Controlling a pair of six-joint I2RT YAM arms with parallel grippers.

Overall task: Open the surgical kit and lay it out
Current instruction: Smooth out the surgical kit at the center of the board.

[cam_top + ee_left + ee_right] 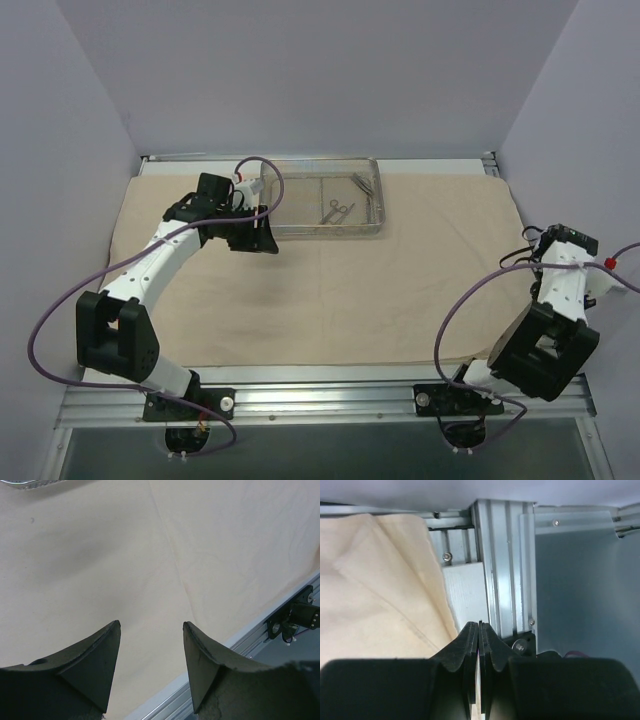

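The beige cloth wrap (330, 280) lies spread flat over the table. The silver wire-mesh tray (377, 196) stands on it at the back centre, with thin scissor-like instruments (337, 211) inside. My left gripper (262, 236) is open and empty, just off the tray's near left corner; in the left wrist view it (151, 625) hangs over bare cloth (100, 560), with a sliver of the tray (30, 485) at the top left. My right gripper (545, 245) is shut and empty at the table's right edge; in the right wrist view it (479, 625) sits beside the cloth's edge (380, 595).
A metal frame rail (330, 395) runs along the near edge, with both arm bases bolted to it. Purple walls close in the left, back and right. The right wrist view shows the rail corner (500, 555) and a grey panel (580, 580).
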